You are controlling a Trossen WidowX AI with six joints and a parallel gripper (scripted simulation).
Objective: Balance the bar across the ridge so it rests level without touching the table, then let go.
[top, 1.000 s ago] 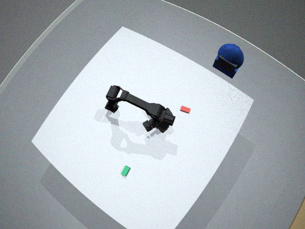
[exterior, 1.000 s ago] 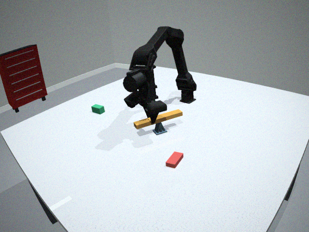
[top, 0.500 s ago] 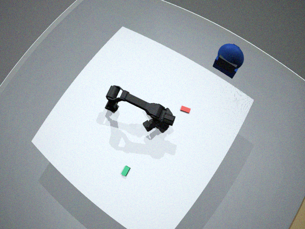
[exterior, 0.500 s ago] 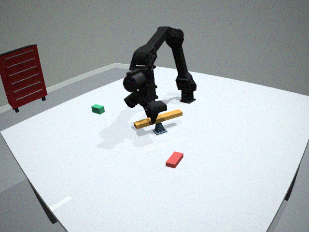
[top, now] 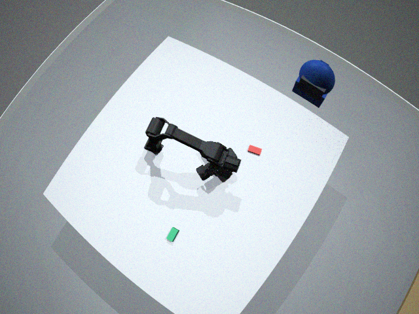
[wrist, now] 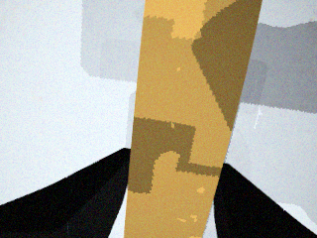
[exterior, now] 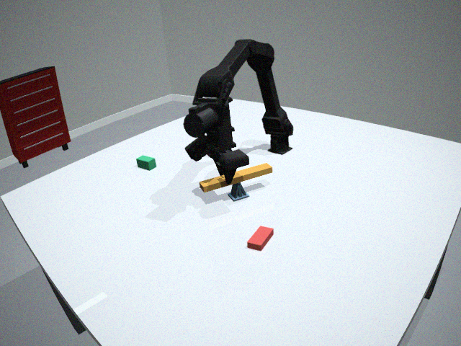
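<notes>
One long, square-edged bar (exterior: 238, 174), matte orange-yellow like painted wood, lies across the top of a small blue-grey ridge (exterior: 237, 192). The ridge is a wedge-shaped stand with a flat foot, sitting on the smooth white table (exterior: 335, 186). In the exterior view you can see the bar crossing the ridge near its middle. Both of its ends look clear of the table, with a shadow under each. Whether it sits truly level you cannot tell from this angle.

Your gripper (exterior: 227, 179) comes down from above, matte black and blocky, tapering to narrow tips that straddle the bar close to the ridge. In the wrist view the bar (wrist: 185, 126) runs up the middle of the picture, mottled with darker shadow patches. The two black fingers flank it on either side. Their tips are closed on the bar, meeting its sides: a thin pale sliver shows between each finger and the bar's side only lower down, where the fingers curve away. From the top view the arm hides the bar and ridge completely.

Two small flat blocks lie well apart from all this, a green block (exterior: 145, 162) and a red block (exterior: 260, 238).
</notes>
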